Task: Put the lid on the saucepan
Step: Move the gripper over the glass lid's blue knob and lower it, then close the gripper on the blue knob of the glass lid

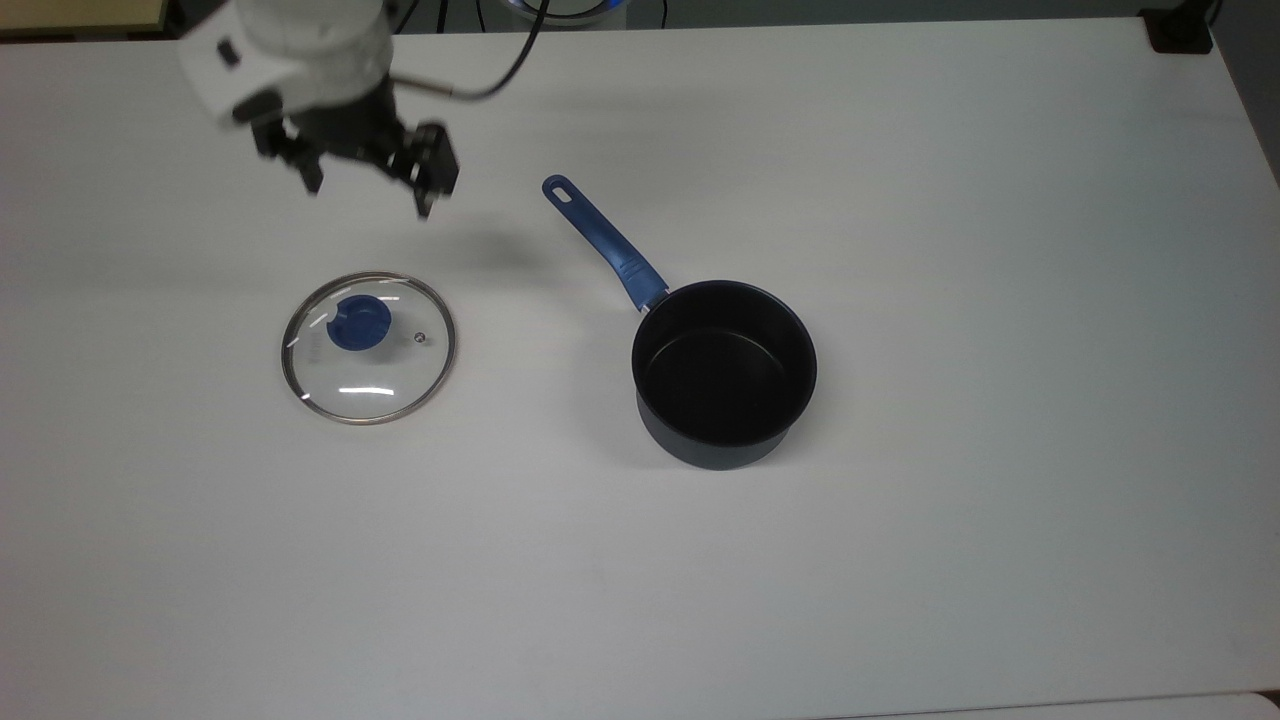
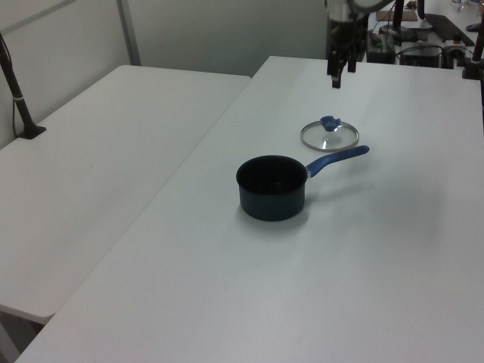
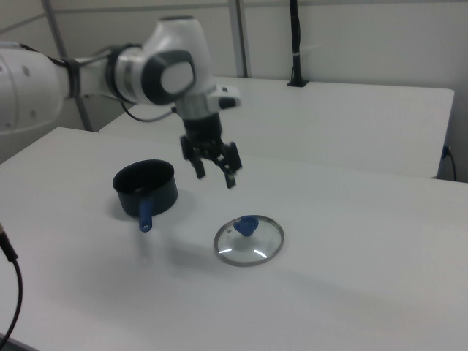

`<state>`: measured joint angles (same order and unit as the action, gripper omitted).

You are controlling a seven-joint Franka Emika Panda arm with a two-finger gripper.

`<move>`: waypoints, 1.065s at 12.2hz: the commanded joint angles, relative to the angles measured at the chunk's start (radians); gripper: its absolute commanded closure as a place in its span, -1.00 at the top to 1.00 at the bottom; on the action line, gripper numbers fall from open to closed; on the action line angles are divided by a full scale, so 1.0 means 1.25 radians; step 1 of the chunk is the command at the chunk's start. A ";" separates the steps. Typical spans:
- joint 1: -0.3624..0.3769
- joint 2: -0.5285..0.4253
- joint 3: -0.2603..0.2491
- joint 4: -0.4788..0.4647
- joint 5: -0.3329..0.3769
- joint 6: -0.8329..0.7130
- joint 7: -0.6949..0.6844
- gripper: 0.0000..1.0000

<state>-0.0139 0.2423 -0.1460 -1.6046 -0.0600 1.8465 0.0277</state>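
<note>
**No readable text**

Nothing legible anywhere. The lid (image 1: 368,347) had only white glints on the glass, no letters that could be made out. The saucepan (image 1: 722,372), its blue handle and the white surface (image 1: 1000,300) carried no marks, labels or numbers. Arm casing: no readable branding either.

- A broad white table (image 1: 900,560) fills the near scene.
- A second white table (image 2: 91,166) adjoins it.
- Pale partition walls (image 2: 219,34) stand far behind.

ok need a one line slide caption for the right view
Open gripper hangs above the glass lid on the table, empty saucepan beside.
</note>
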 commanded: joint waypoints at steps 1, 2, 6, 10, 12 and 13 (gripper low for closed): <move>-0.023 0.095 -0.005 0.007 0.015 0.079 0.041 1.00; -0.031 0.124 -0.005 0.007 0.015 0.107 0.095 1.00; -0.040 0.186 -0.002 0.005 0.005 0.185 0.146 1.00; -0.039 0.217 -0.001 0.007 0.016 0.219 0.146 0.77; -0.037 0.222 0.004 0.007 0.016 0.219 0.145 0.47; -0.037 0.221 0.004 0.009 0.016 0.218 0.140 0.30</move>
<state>-0.0665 0.5150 -0.1414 -1.6002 -0.0594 2.1046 0.1965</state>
